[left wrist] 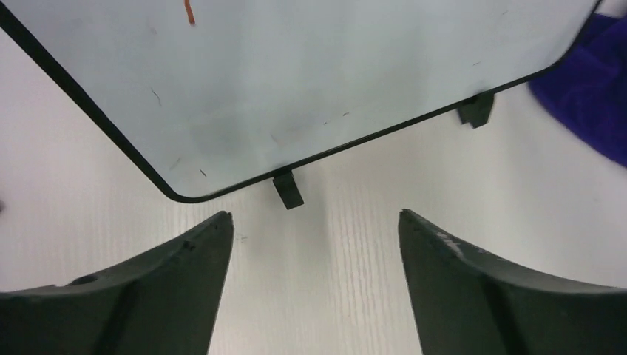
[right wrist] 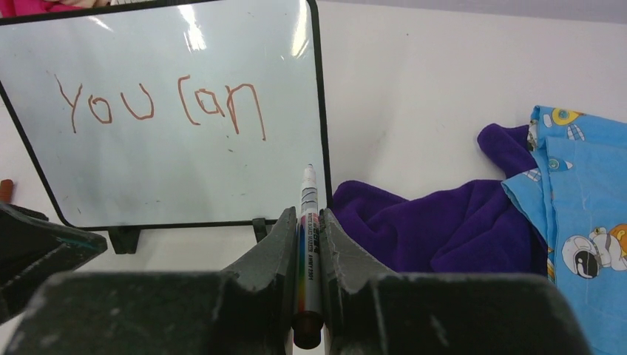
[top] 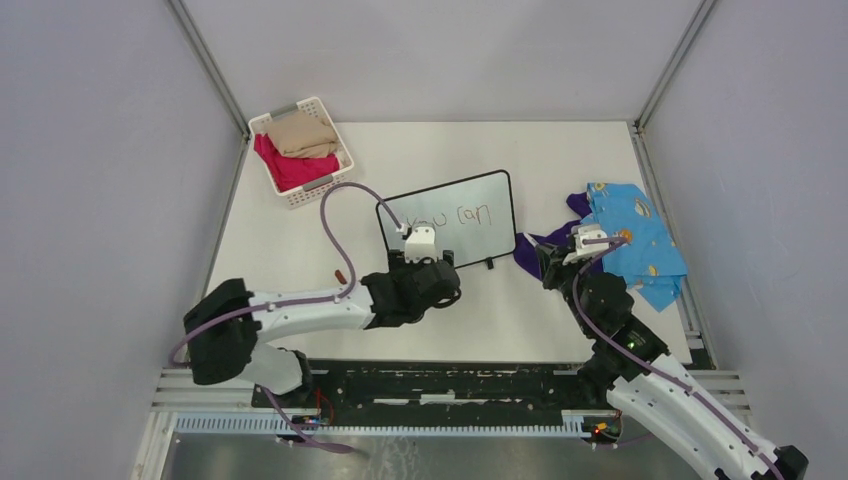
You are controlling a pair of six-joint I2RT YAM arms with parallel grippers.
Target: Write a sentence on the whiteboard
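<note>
Marker (right wrist: 308,255) pinched in right hand (right wrist: 307,216); whiteboard (right wrist: 185,181) reads "You can".

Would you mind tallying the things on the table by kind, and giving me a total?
Whiteboard: 1
Marker: 1
Basket: 1
Cloths: 4 (tan cloth, pink cloth, purple cloth, blue patterned cloth)
Small reddish-brown piece, too small to identify: 1
Total: 8
</note>
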